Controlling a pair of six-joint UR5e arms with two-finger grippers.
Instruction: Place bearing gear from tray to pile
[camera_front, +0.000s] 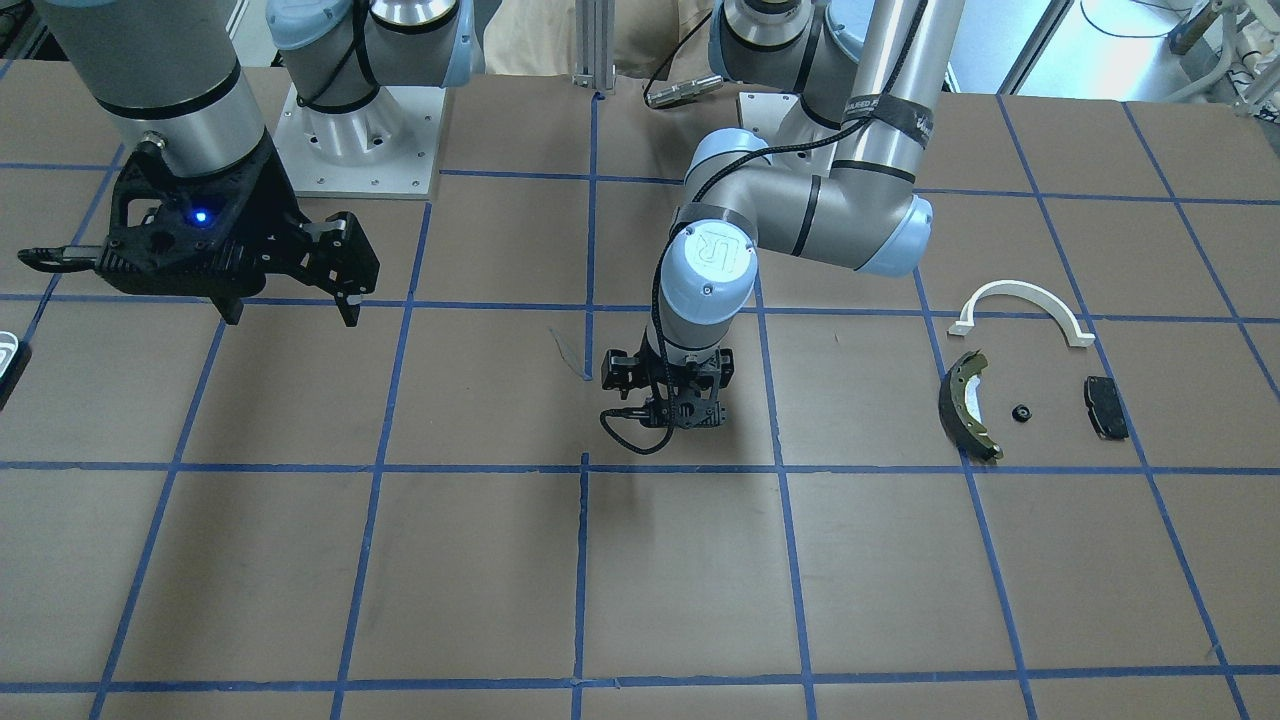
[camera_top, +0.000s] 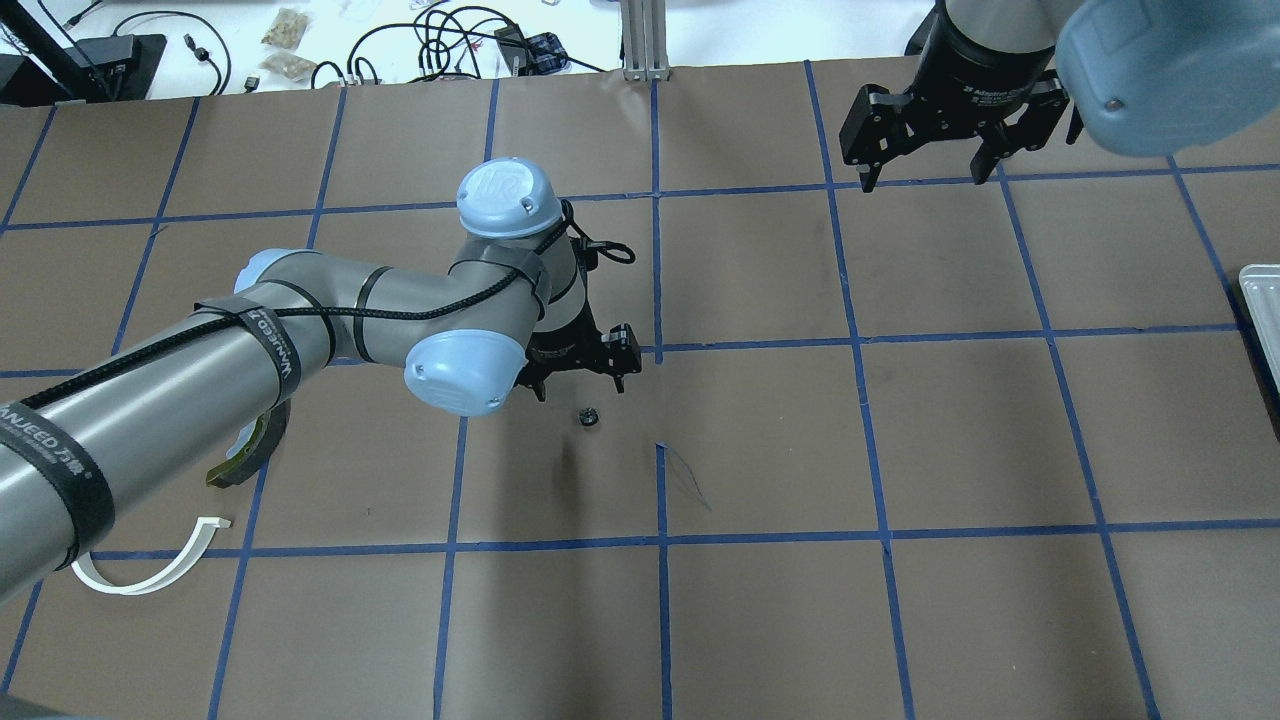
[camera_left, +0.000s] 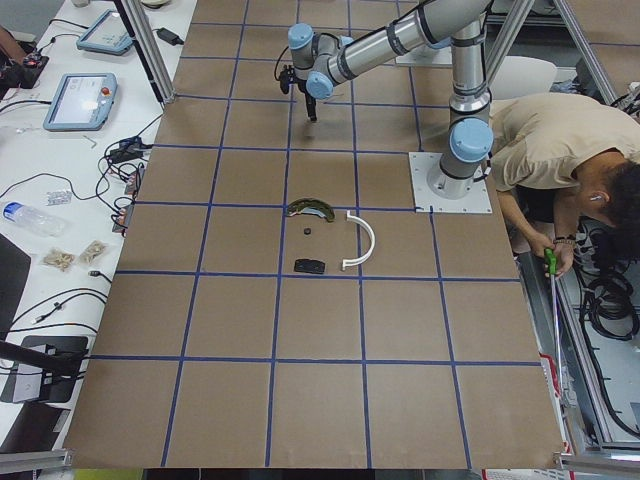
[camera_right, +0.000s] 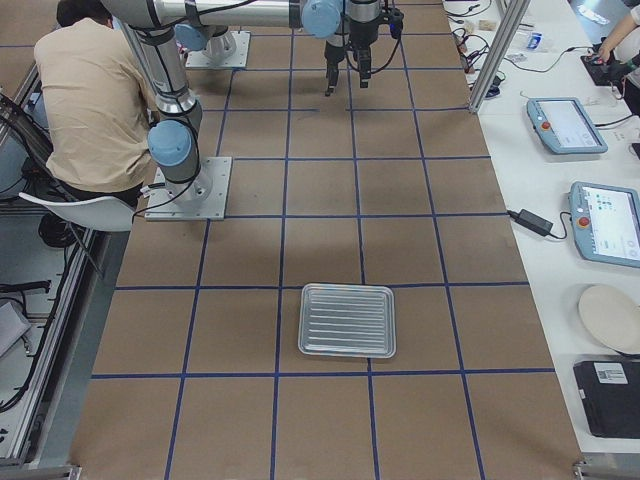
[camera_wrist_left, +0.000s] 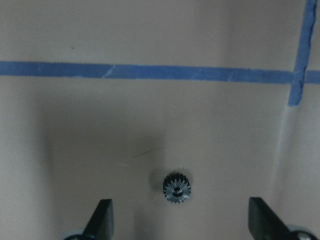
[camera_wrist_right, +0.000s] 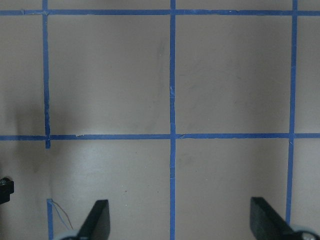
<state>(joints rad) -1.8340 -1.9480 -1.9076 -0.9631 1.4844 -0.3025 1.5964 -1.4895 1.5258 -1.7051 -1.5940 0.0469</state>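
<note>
The bearing gear (camera_wrist_left: 176, 188) is seen lying flat on the table (camera_wrist_left: 150, 125), untouched, between the widely spread fingers (camera_wrist_left: 102, 221) of the left gripper (camera_wrist_left: 182, 220). The right gripper (camera_top: 927, 178) is likewise spread, well apart.

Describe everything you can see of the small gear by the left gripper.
The gear is small, dark and metallic-looking, with fine teeth round its rim and a centre hole. It lies flat on the brown table, alone, just below the open left gripper, whose fingers stand clear on either side. Only the table touches it.
</note>
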